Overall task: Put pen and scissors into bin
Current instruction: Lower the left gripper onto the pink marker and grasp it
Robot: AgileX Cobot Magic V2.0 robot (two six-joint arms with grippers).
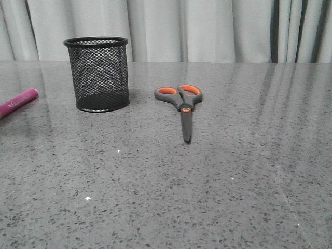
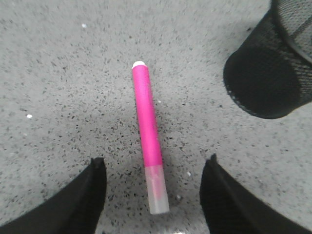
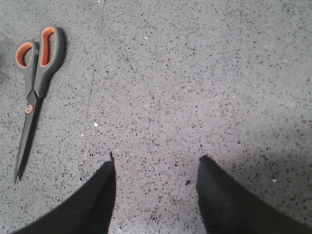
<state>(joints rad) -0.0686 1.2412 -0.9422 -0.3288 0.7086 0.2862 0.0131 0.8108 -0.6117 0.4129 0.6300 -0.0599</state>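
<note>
My left hand (image 2: 153,195) hangs wide astride the pink marker pen (image 2: 147,131), ready to pinch it. The mesh pen cup (image 1: 99,73) stands upright at the scissors' (image 1: 181,106) nine o'clock, mouth up for dropping. My right hand (image 3: 156,195) is spread wide over bare surface (image 3: 204,87).

Magenta pen (image 2: 147,126); black mesh bin (image 1: 99,72); grey-orange scissors (image 1: 182,104).

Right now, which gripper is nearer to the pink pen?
Left. The left gripper is open astride the pink pen. The right gripper hangs over bare table, beside the scissors.
</note>
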